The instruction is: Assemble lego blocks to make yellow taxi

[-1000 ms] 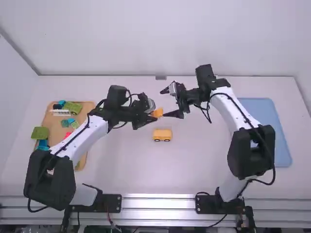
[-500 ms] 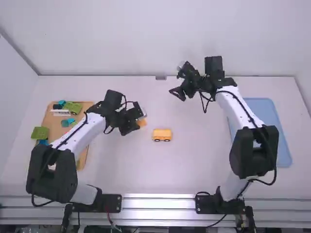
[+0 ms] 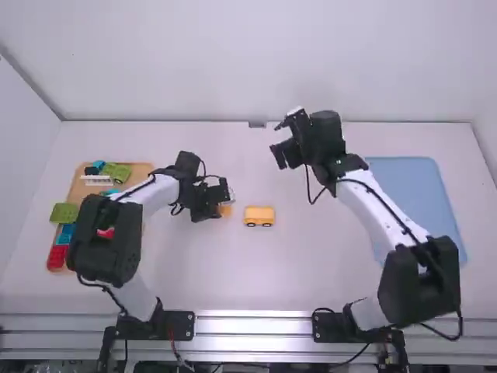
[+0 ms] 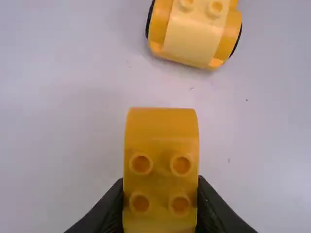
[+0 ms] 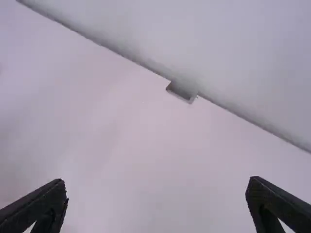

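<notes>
Yellow taxi body [image 3: 259,213], upright on its wheels [image 3: 251,224], stands mid-worktop [image 3: 202,272], between the two arms and just beside the left hand [image 4: 160,194]. That hand is closed on a loose yellow block [image 4: 161,128], pinching it by two opposite sides, with its studs [image 4: 141,164] in plain sight. The right hand [image 5: 156,181] is spread wide, with nothing in it.

Both parts look like hard moulded plastic: I'd reckon them light, stiff and not easily broken, though smooth enough to twist if held too near an edge. Take the block low on its flat sides, leaving its underside free to press home. The body will likely roll, so steady it across its flanks, above the wheels, before pushing down. How high the block sits over the worktop is hard to judge from here.
</notes>
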{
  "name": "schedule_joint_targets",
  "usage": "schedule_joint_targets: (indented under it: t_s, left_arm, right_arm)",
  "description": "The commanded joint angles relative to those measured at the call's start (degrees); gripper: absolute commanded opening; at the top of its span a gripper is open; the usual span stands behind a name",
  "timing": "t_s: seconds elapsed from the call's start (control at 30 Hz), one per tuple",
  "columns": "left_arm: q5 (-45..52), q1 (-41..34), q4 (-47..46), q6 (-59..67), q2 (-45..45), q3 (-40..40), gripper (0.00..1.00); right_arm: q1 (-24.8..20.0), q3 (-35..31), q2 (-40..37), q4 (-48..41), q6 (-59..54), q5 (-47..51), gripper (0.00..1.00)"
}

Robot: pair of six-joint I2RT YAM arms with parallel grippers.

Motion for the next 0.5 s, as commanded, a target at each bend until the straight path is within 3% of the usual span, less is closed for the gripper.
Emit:
schedule_joint_targets:
  t_s: [0.0,0.2,0.37,0.47]
  left_arm:
    - [0.44,-0.13,-0.48,4.13,1.77,0.94,0.04]
    - [2.97,-0.13,1.51,7.34,4.5,0.9,0.06]
    - [2.99,-0.04,1.51,7.63,5.38,0.9,0.07]
    - [3.02,-0.04,1.55,7.78,5.44,0.9,0.13]
  right_arm:
    - [0.33,-7.26,-6.49,4.37,2.03,1.36,0.98]
    - [0.22,-20.11,-14.71,15.63,6.75,1.49,0.98]
    - [-0.98,-24.0,-16.96,18.73,8.02,1.33,0.98]
    - [-1.7,-24.48,-17.42,17.94,8.0,1.36,0.98]
